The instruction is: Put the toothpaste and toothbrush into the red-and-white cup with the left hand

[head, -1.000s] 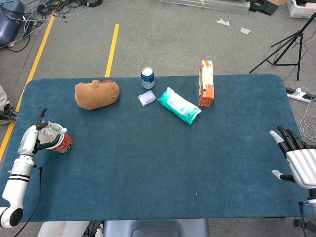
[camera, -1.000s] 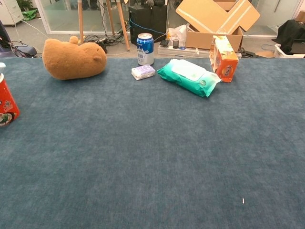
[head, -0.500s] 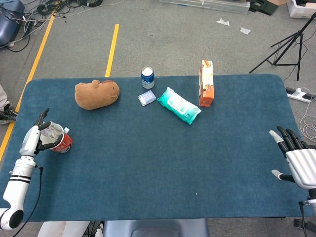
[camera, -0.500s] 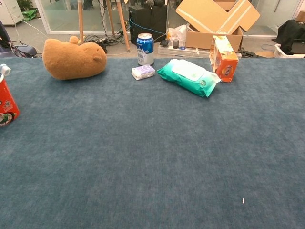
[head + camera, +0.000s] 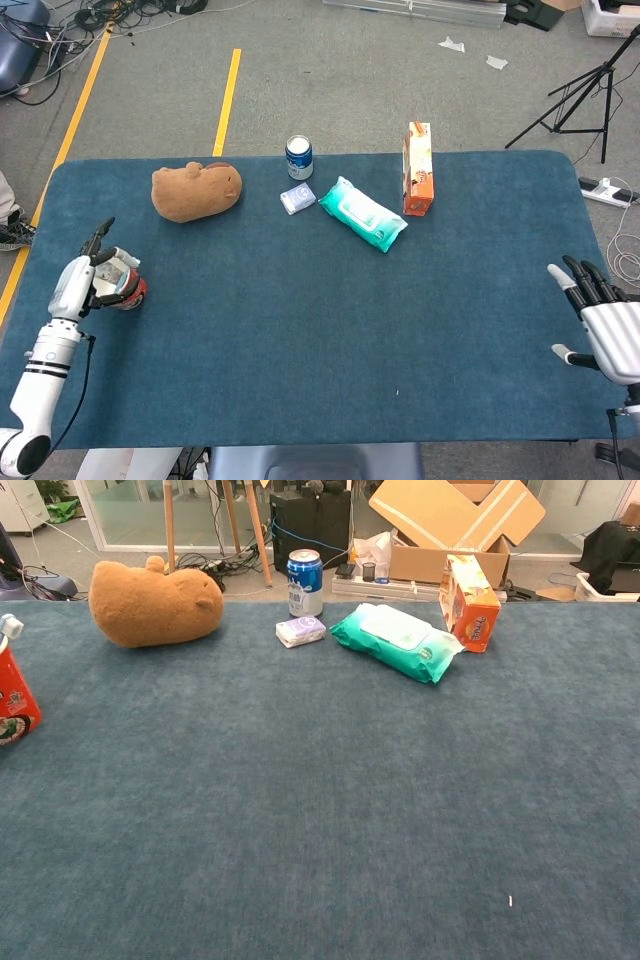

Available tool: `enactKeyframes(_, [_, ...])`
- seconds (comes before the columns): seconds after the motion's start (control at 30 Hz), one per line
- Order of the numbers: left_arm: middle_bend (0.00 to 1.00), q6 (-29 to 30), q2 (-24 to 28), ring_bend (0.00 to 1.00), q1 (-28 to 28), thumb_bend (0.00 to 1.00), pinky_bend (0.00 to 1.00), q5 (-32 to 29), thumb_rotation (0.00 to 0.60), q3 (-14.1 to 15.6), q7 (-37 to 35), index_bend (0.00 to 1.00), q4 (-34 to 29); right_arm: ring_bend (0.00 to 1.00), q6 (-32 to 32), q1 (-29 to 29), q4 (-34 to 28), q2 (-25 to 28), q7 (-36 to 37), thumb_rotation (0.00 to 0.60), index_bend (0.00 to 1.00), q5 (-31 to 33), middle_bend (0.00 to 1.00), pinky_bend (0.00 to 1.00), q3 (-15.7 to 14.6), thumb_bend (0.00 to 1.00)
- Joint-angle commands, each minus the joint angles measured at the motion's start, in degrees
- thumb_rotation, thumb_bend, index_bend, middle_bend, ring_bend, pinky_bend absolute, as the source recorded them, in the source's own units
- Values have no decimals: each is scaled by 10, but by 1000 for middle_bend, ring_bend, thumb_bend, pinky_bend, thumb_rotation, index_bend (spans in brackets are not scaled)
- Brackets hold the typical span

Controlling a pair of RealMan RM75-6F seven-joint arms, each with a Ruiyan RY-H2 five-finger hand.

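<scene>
Hovering with half-open fingers over the cup (image 5: 127, 288) at the table's (image 5: 330, 330) left edge, the left hand (image 5: 85, 285) could topple it; the right hand (image 5: 605, 325) rests open.

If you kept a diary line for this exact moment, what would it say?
left hand: half-open, fingers over red-and-white cup | cup: upright, white items inside | right hand: open, idle at table's right edge
</scene>
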Motion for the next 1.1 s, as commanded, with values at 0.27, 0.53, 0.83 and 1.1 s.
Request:
enactKeyframes(0.27, [0,16,9,0,3,326,0,11,600,5,27,489,-2,0,2,-1,-1,2,-3,600,0,1,0,316,1,0])
enactKeyframes(0.53, [0,39,42,0,9,325,0,32,600,20,123,395,-41,0,5,-4,-5,5,-12,600,0,6,0,316,1,0])
enactKeyframes(0.83, [0,59,110,0,29,306,0,22,600,44,310,25,-125,0,0,-3,-9,10,-40,600,0,17,0,316,1,0])
enactKeyframes(1.1, [0,83,157,0,60,171,0,39,600,87,442,0,-167,0,-6,-2,-7,9,-77,600,0,36,0,316,2,0])
